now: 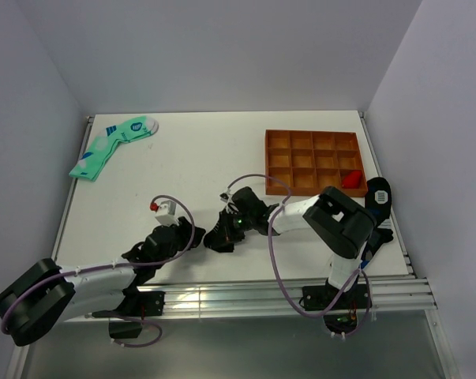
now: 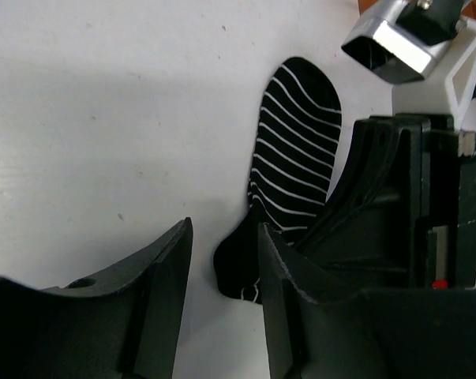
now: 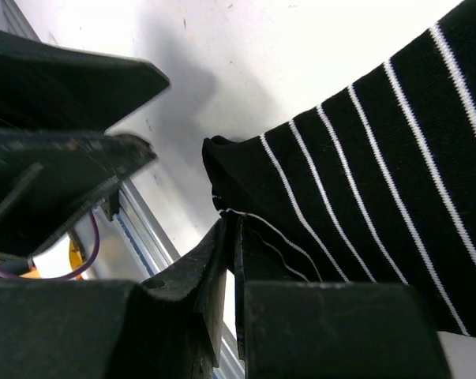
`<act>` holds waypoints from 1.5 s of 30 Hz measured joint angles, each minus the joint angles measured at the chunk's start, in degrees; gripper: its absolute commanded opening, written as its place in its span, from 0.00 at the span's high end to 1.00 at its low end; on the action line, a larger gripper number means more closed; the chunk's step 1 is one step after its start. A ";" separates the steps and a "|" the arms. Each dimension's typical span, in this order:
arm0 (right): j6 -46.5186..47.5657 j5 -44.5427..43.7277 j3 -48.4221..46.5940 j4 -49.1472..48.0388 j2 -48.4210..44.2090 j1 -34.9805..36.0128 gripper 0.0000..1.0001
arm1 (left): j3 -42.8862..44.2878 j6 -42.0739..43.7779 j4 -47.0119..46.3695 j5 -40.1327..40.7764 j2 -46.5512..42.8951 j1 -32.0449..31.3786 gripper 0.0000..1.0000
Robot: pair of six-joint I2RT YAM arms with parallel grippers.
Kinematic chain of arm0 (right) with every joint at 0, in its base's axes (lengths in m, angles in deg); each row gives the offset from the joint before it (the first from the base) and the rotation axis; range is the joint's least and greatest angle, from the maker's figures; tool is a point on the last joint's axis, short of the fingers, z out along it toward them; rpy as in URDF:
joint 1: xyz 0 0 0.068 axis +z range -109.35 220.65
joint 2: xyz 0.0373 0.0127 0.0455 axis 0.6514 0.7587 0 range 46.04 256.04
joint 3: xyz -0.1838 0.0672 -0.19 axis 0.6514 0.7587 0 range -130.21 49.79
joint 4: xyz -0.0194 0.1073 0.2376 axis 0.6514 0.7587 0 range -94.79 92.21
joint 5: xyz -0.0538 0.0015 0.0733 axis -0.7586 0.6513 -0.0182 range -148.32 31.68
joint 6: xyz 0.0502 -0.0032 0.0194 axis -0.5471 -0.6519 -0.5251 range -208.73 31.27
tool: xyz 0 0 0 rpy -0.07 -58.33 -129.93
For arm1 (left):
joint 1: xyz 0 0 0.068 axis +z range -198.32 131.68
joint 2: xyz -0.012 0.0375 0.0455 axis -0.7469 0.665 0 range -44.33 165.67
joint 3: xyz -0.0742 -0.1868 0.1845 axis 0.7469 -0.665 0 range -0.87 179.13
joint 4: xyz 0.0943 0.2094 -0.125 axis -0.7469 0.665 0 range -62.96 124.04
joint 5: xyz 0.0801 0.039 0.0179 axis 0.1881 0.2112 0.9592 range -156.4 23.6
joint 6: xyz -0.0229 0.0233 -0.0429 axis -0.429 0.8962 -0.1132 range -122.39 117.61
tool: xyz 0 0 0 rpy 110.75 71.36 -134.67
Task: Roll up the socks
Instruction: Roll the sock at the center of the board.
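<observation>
**Right hand pinches the striped sock, left hand waits beside it**

Nearest the arm bases, the left hand (image 1: 181,234) lies low over the white counter (image 1: 206,158). Its fingers (image 2: 163,268) stand partly apart, with nothing between them. Just beside it, toward the right, lies the black striped sock (image 1: 219,239), near the front edge at about the middle of the counter. In the left wrist view the sock (image 2: 294,158) stretches flat away from the hand. Its rounded end is the farther one, and its nearer end is bunched at the left hand's fingertips.

The right hand (image 1: 230,225) reaches in from the right and sits on the sock. Its fingers are pressed together and the sock's edge (image 3: 236,215) is caught at their tips.

Farther back on the right sits an orange tray (image 1: 312,138) of square compartments. One compartment in the tray's near right corner holds something red (image 1: 351,180). At the far left corner lies a pair of mint-green socks (image 1: 111,146) with blue marks, well apart from the rest.
</observation>
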 measured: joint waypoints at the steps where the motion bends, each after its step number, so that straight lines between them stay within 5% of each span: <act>1: 0.04 -0.13 0.04 -0.04 -0.11 0.00 0.95 | -0.26 0.00 0.02 -0.57 -0.15 -0.09 0.55; 22: 0.42 -0.42 0.39 -0.02 -3.34 0.00 0.96 | 1.95 -0.26 1.77 -3.21 5.79 -3.41 0.52; 34: 0.42 -0.61 1.62 -0.07 -3.87 -0.02 0.97 | 5.84 -2.45 6.58 0.22 9.09 -3.89 0.73; 39: 0.50 -1.38 2.62 -0.04 -4.26 0.00 0.98 | 7.30 -3.19 8.20 0.55 10.67 -4.02 0.96; 42: 0.61 -1.64 2.89 -0.02 -4.92 0.00 0.98 | 8.24 -3.02 9.51 0.61 11.08 -4.35 0.91; 45: 0.83 -1.70 2.97 0.02 -5.64 0.00 0.98 | 8.57 -3.06 10.25 0.61 11.10 -4.70 0.98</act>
